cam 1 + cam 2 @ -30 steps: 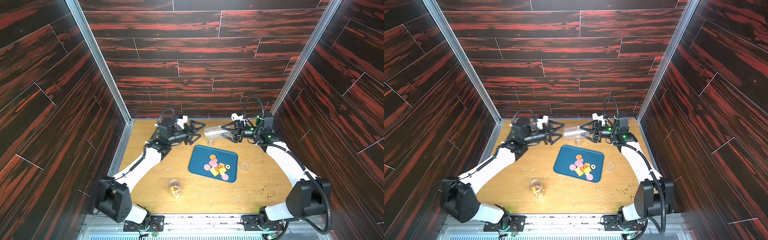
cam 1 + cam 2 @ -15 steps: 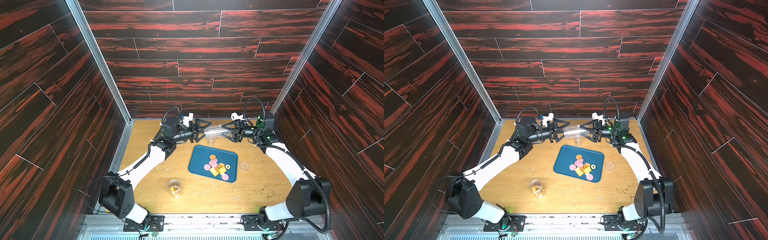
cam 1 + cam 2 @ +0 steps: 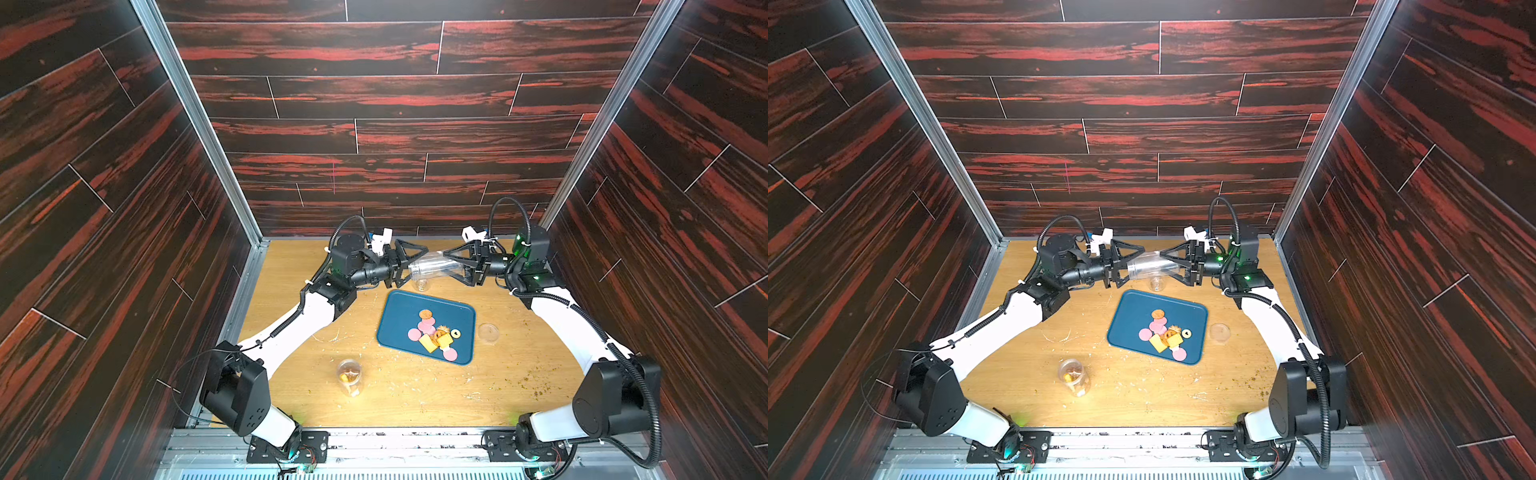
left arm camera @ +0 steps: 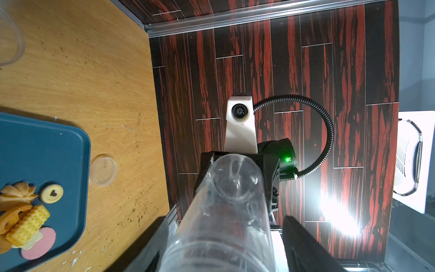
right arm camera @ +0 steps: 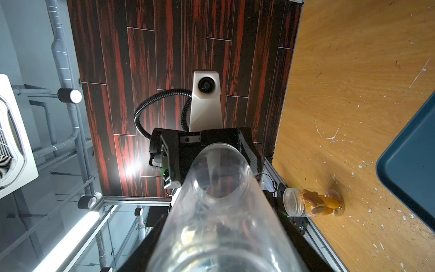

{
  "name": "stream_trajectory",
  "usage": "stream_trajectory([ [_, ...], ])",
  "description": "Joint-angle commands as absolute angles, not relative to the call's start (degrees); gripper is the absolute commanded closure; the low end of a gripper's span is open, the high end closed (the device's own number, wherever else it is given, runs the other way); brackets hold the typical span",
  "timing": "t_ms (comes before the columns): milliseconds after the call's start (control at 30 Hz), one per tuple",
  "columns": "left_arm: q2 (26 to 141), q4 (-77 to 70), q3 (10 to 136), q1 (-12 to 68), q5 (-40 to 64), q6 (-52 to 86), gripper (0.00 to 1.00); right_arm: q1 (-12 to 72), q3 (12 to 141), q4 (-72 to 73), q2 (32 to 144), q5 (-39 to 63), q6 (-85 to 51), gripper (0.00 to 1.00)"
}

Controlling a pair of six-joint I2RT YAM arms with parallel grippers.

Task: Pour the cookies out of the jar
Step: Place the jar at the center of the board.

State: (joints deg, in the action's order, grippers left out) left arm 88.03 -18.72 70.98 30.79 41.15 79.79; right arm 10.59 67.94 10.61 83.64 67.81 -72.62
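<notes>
Right hand [image 3: 454,268] clenched on clear jar [image 3: 432,266]; left hand [image 3: 412,266] straddles its other end, grip indeterminate. Cookies [image 3: 432,334] lie on tray [image 3: 395,320]. Small container [image 3: 422,285] beneath, partly obscured.

Bright overhead lt (wrist-view glare, fisheye)

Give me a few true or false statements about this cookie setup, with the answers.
1. The cookies lie on the blue tray. True.
2. The clear jar in the right gripper stands upright. False: it is held on its side, above the table.
3. A second jar with snacks inside stands on the table. True.
4. A clear lid lies on the tray. False: it lies on the table beside the tray.
5. The left gripper is far from the clear jar. False: its fingers flank the jar's other end.
</notes>
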Motion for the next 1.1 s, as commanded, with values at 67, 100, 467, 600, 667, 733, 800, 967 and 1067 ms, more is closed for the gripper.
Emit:
stream_trajectory([
  [67,87.45,-20.75,72.14,31.29,41.83,80.27,0.25,10.77,67.11,11.36,81.15,67.05,-73.01,0.46],
  [100,87.42,-20.59,72.07,31.29,41.96,80.3,0.26,10.72,67.04,11.27,81.09,66.86,-72.88,0.46],
  [467,87.49,-18.77,72.88,31.29,43.25,78.92,0.29,10.8,66.89,11.39,81.36,65.97,-73.04,0.45],
  [600,87.79,-18.44,72.69,31.29,43.57,78.89,0.29,10.79,66.66,11.32,81.47,65.35,-72.84,0.44],
  [667,87.87,-18.63,72.97,31.29,44.18,78.93,0.23,10.74,66.58,11.33,81.54,64.87,-72.65,0.44],
  [733,87.8,-18.37,73.01,31.29,44.37,78.84,0.19,10.75,66.47,11.43,81.83,64.64,-72.72,0.44],
  [800,87.81,-18.37,73.38,31.29,44.97,78.76,0.18,10.74,66.45,11.64,82.0,64.47,-72.75,0.44],
  [967,87.56,-17.97,72.84,31.29,45.19,78.56,0.22,11.2,66.58,12.69,82.69,64.31,-73.47,0.43],
  [1067,87.19,-17.62,72.36,31.29,44.93,78.22,0.25,11.47,66.45,13.36,82.96,64.6,-73.83,0.43],
])
